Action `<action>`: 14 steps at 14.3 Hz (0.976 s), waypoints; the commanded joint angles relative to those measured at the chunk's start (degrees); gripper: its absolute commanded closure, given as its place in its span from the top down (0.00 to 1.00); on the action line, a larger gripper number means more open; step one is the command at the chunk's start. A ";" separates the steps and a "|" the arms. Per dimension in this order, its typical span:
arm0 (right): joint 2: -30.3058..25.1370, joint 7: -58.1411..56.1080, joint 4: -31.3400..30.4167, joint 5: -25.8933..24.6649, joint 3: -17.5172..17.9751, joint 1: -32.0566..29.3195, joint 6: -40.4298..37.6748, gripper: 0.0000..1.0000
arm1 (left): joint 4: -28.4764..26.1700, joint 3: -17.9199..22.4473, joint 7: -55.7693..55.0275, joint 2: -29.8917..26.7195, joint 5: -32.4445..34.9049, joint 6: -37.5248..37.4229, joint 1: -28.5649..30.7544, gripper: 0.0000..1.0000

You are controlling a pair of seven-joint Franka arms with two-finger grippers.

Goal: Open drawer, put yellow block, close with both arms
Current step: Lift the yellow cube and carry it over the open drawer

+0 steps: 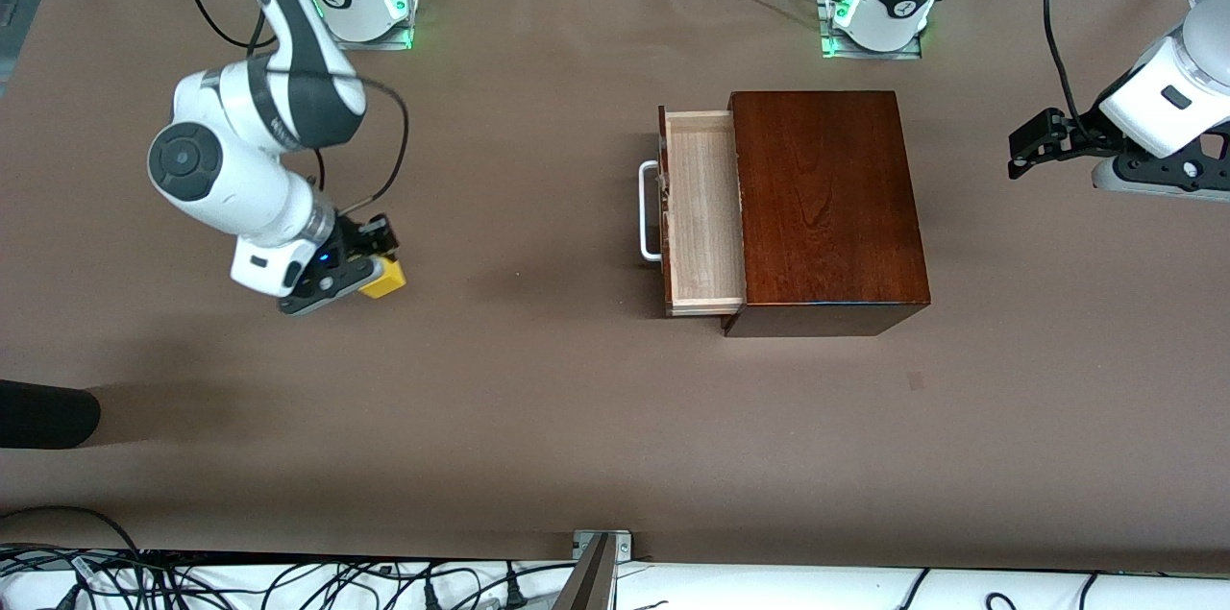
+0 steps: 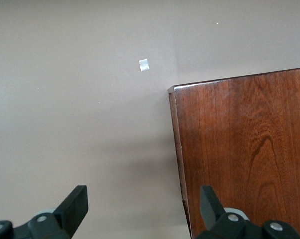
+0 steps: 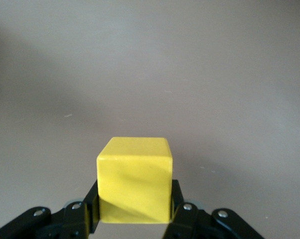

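My right gripper is shut on the yellow block, well above the table toward the right arm's end; the block does not touch the table. In the right wrist view the block sits between the fingers. The drawer stands pulled out of the mahogany box, its pale tray empty, its white handle facing the right arm's end. My left gripper is open and empty, in the air beside the box at the left arm's end. The left wrist view shows the left gripper and a box corner.
A small grey mark lies on the brown table nearer the front camera than the box; it also shows in the left wrist view. A black rounded object juts in at the right arm's end. Cables run along the front edge.
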 commanded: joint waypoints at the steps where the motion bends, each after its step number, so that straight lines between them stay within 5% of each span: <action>1: 1.04 -2.93 9.22 0.35 6.75 0.35 -8.92 0.00 | -0.25 -0.21 -0.43 -0.94 0.17 -0.59 -0.05 1.00; 6: 3.58 -3.37 17.58 -8.08 7.65 15.35 -11.85 0.00 | 0.28 -1.26 -0.70 -0.59 0.17 -1.03 -0.05 1.00; 9: 6.75 -3.54 21.54 -8.53 7.65 21.42 -11.42 0.00 | 0.28 -1.26 -0.61 -0.59 0.25 -1.03 0.04 1.00; 14: 16.84 -3.80 33.92 -12.93 7.57 30.66 -11.42 0.00 | 0.28 -1.26 -0.52 -0.50 0.25 -1.03 0.04 1.00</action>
